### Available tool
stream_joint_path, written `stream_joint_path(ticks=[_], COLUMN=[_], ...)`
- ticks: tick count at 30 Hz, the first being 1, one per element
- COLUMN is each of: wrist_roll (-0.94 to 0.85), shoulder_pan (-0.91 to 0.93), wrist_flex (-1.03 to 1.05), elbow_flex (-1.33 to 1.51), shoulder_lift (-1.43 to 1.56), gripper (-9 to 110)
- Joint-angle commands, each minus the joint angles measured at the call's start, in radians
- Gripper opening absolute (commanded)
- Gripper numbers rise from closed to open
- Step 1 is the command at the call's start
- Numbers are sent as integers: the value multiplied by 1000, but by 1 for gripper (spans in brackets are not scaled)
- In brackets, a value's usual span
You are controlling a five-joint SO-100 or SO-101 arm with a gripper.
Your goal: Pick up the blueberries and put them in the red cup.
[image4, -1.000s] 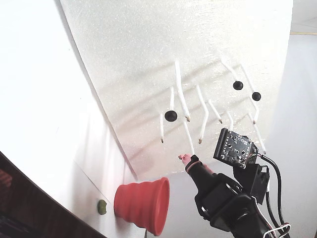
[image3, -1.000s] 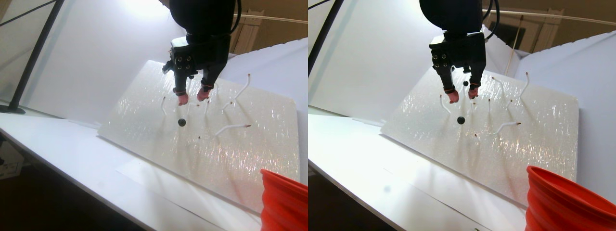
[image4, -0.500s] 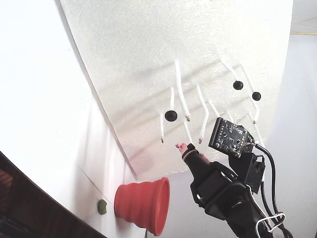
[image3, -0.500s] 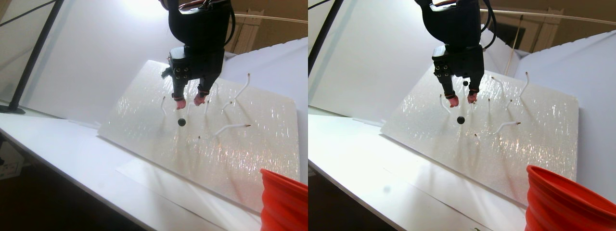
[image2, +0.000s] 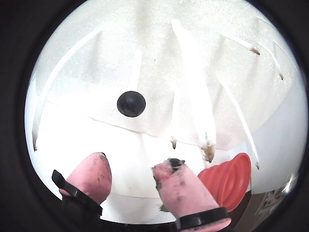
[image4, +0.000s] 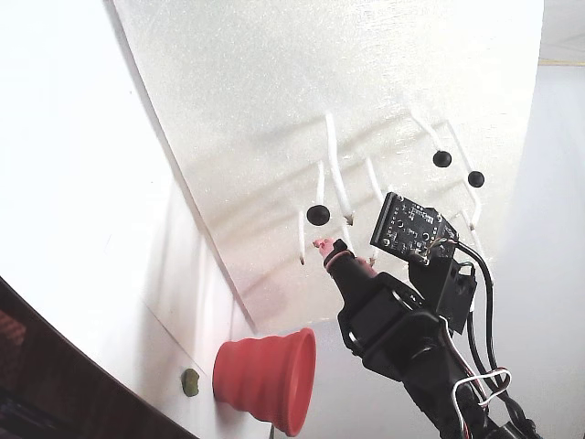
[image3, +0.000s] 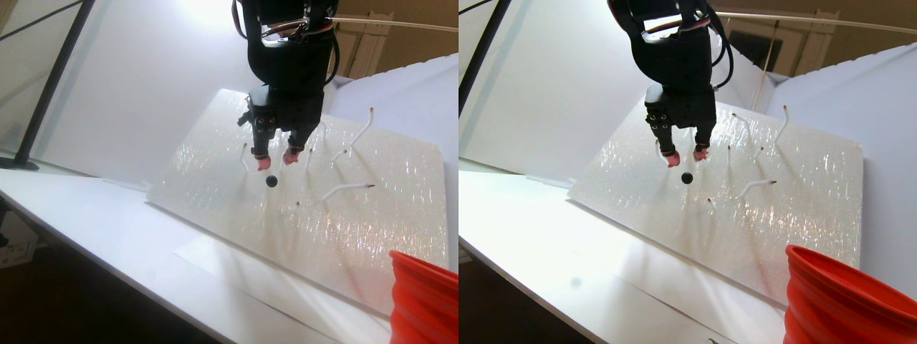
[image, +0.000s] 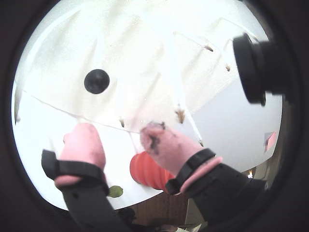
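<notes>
while the gripper hangs over the slanted board, the legend reads as follows.

gripper [image2: 130,176]: spread apart and empty, two pink-tipped fingers [image: 84,145] with a clear gap between them and nothing held.

target blueberry [image2: 131,103]: one black ball at a stem tip, just ahead of the fingertips in both wrist views, not yet between them; in the fixed view it sits at [image4: 318,215], beside the pink tip.

other blueberries [image4: 442,158]: two more on stems farther up the board, well apart from the gripper.

bare stems [image4: 335,167]: several thin white stalks stand near the fingers, most with no berry.

board [image3: 358,215]: a textured white sheet propped at a slant.

red cup [image4: 265,378]: standing upright below the board's lower edge, away from the berry.

risk, closing early: the pads likely pinch air, or nudge the berry so its stem bends aside.

risk, neighbouring stems: a finger may snag a stalk and drag it.

risk, release: a small glossy ball could slip, roll down the slant and miss the cup.
</notes>
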Motion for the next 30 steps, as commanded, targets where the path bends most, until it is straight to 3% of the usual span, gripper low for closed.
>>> stream_joint_path(ticks=[1, 30], wrist_roll=[-8, -18], shoulder_pan=[5, -9], wrist_flex=[-35, -120], elbow_flex=[-103, -255], shoulder_lift=[5, -172], gripper=[18, 18])
